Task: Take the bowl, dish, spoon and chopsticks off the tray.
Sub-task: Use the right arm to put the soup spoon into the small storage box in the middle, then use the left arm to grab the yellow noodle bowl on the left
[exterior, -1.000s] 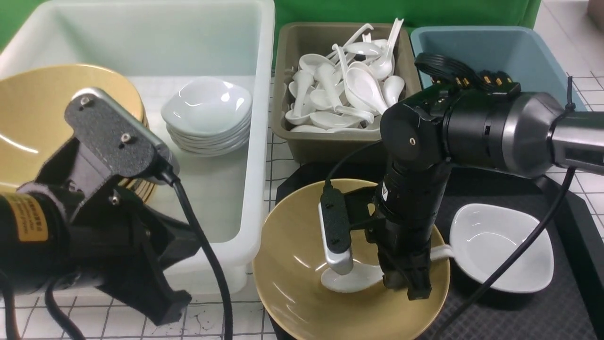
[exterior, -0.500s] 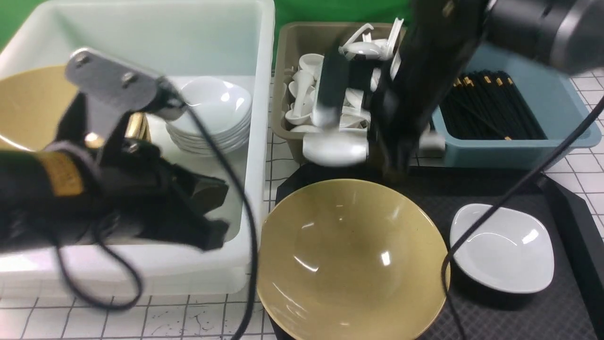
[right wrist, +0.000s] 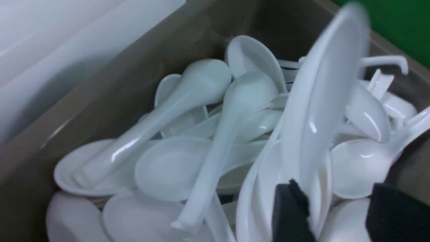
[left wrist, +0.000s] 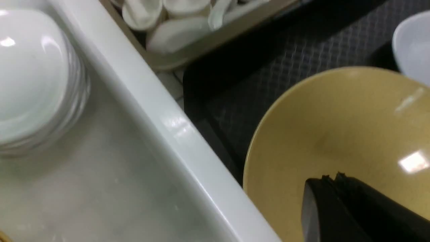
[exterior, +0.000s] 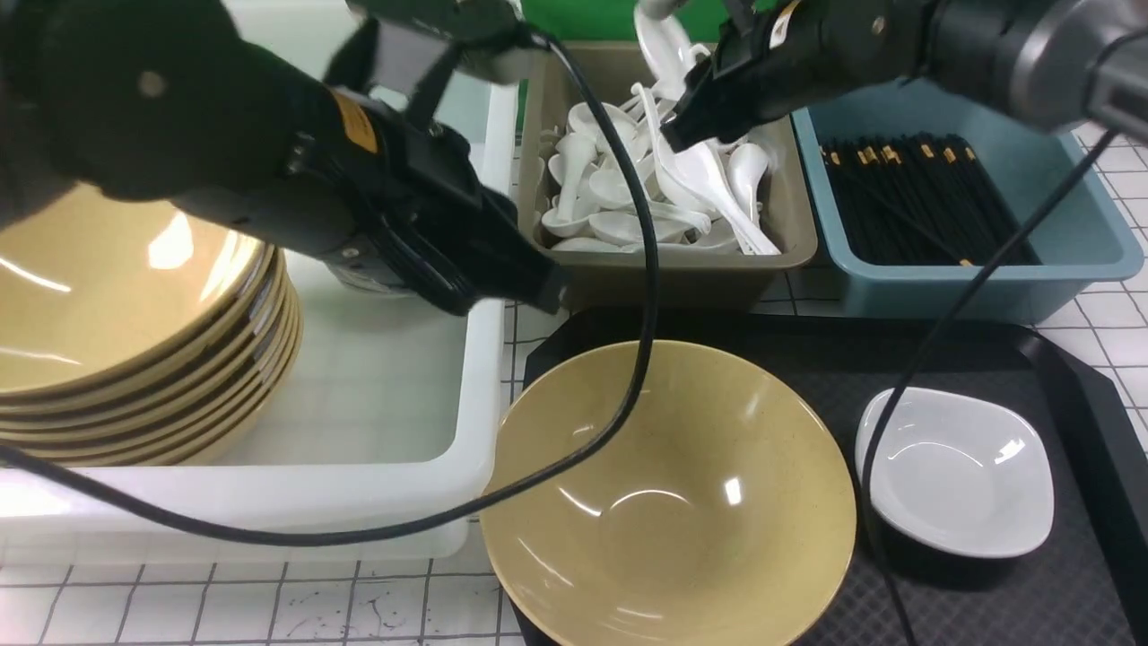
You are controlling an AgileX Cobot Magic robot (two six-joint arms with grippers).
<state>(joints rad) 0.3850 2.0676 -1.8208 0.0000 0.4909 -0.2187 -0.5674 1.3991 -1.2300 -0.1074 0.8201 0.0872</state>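
R gripper (right wrist: 336, 198) hangs over the olive bin (exterior: 682, 278), jaws apart, grasping nothing. The spoon (right wrist: 322, 101), blurred, stands scoop-up btwn its fingers (right wrist: 289, 211), above the heap of white spoons (right wrist: 188, 151). L gripper (left wrist: 331, 181) is clenched & empty, by the white tub's (exterior: 377, 467) rim, near the bowl (exterior: 668, 493). Bowl sits at the tray's (exterior: 942, 350) left end, dish (exterior: 955, 471) just beside it on the right. Chopsticks (exterior: 915, 197) lie in the blue bin (exterior: 1067, 260). Stacked yellow bowls (exterior: 134, 359) in the tub
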